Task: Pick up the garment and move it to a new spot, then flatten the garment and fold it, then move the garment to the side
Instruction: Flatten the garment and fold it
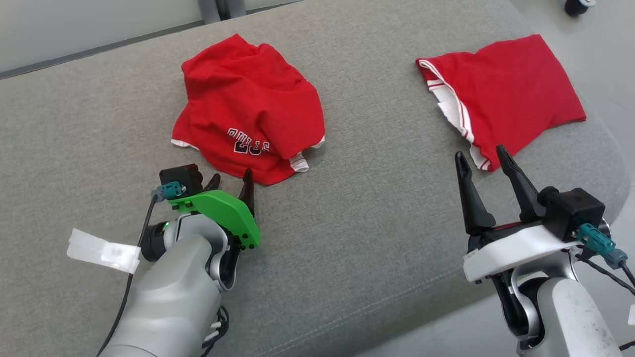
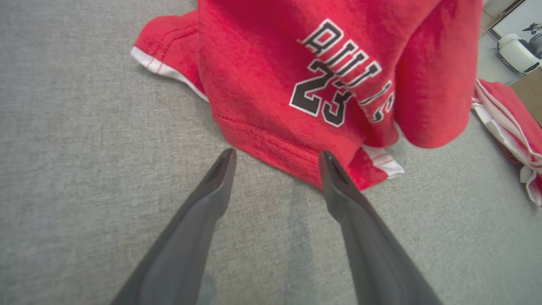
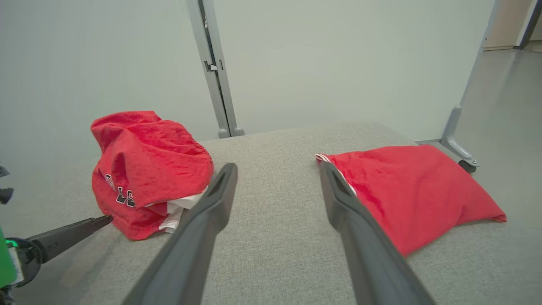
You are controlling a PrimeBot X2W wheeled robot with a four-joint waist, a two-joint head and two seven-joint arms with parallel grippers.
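Crumpled red Bulls jersey (image 1: 248,109) heaped on the grey cushion (image 1: 347,223), left of a folded red garment (image 1: 506,94); left gripper (image 1: 231,177) at its near hem and right gripper (image 1: 481,153) both gape empty, so flattening appears due, requiring pinches at the hem corners.

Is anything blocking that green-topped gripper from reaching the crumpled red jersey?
Nothing visible. The open left gripper has its tips right at the near hem of the crumpled jersey; just grey cushion lies around them.
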